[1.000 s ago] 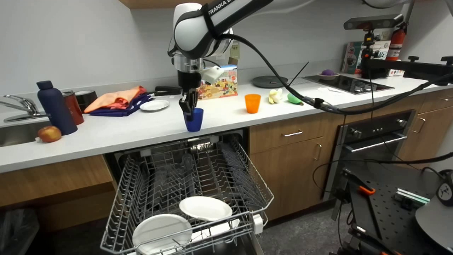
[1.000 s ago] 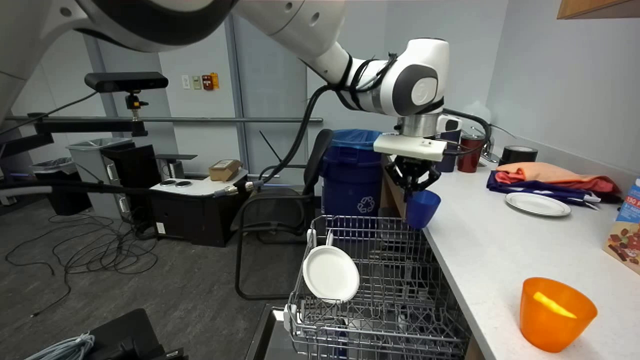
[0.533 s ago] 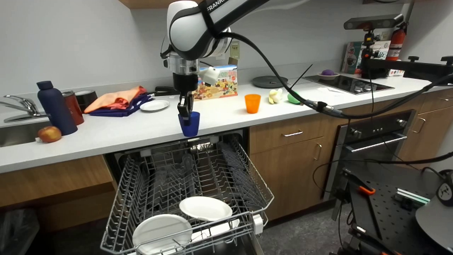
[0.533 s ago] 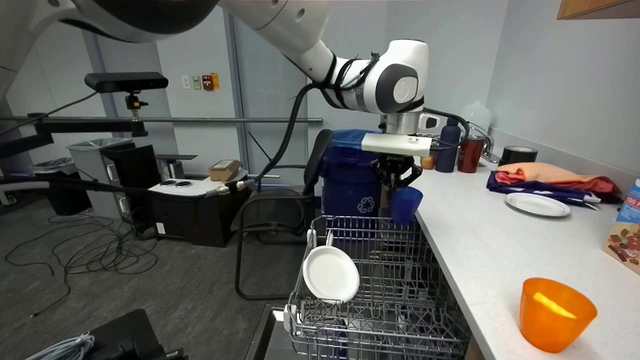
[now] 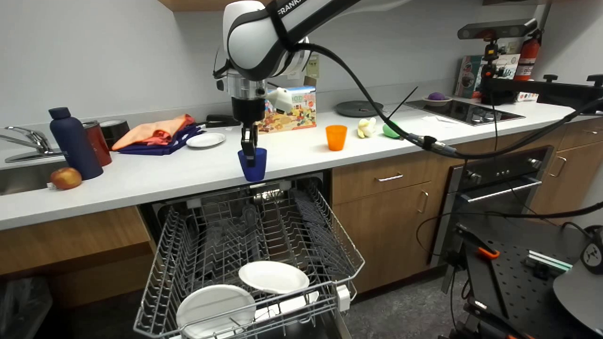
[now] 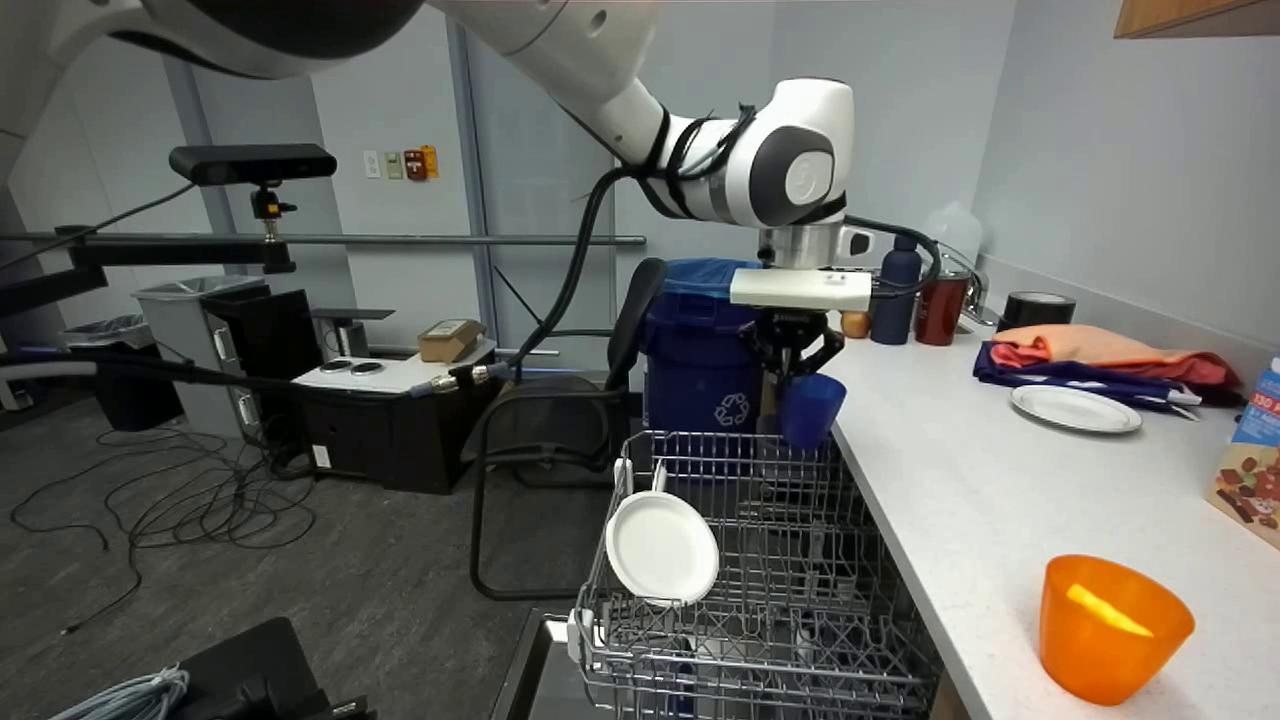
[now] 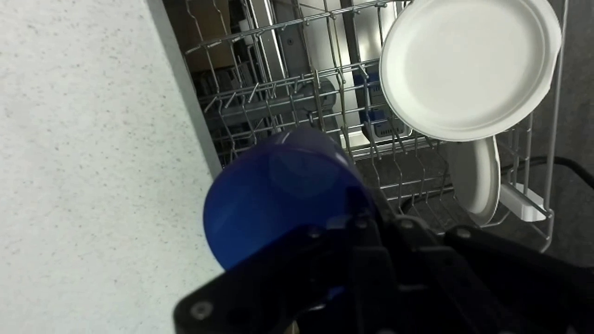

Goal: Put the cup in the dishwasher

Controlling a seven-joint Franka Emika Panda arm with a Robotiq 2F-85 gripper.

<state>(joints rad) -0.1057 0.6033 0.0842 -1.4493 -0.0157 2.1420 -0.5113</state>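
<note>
The blue cup (image 5: 256,169) is held by its wall in my gripper (image 5: 250,157). It hangs about upright by the counter's front edge, above the dishwasher's inner end. It shows in an exterior view (image 6: 814,412) too, past the rack's far side. The gripper (image 6: 787,385) is shut with one finger inside the cup and one outside. In the wrist view the cup (image 7: 278,185) overlaps both the counter edge and the rack (image 7: 287,95). The dishwasher's grey wire rack (image 5: 278,226) is pulled out and bears white plates (image 5: 215,308) near its front.
The white counter (image 6: 1000,520) runs beside the rack. On it stand an orange cup (image 5: 336,138), a dark blue bottle (image 5: 75,143), an apple (image 5: 66,178), a white plate (image 5: 206,140) and folded cloths (image 5: 155,134). A chair (image 6: 550,430) stands beyond the rack.
Over the last second my gripper and the cup have moved off the counter toward its front edge and slightly toward the sink end. In the last half second they have hardly moved.
</note>
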